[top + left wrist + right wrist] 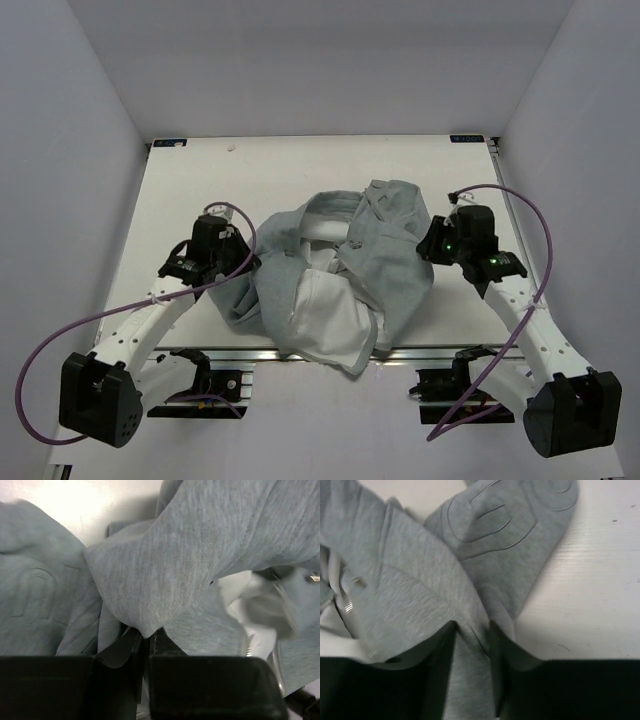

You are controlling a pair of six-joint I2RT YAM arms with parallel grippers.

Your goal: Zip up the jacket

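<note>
A: What's on the desk [200, 180]?
B: One jacket [385, 250], grey-green and crumpled. It sits mid-desk between the two arms. The white lining [325, 315] faces up at the front and overhangs the near edge.
A: Arms?
B: Two. The left arm [150, 320] is at the jacket's left edge and the right arm [520, 300] at its right edge. Two purple cables [545, 240], one per arm.
A: Left jaws?
B: Nearly together, with only a thin slit between them. A fold of the jacket's fabric is pinched in it.
A: Right jaws?
B: The gap is wider. A strip of the jacket runs between them and fills it. Not gripped.
A: Zipper?
B: One zipper [248, 645], light teeth, short runs visible in both wrist views next to the lining. Can't tell where the slider is.
A: Pockets?
B: One stitched pocket outline [490, 520] in the right wrist view and one in the left wrist view.
</note>
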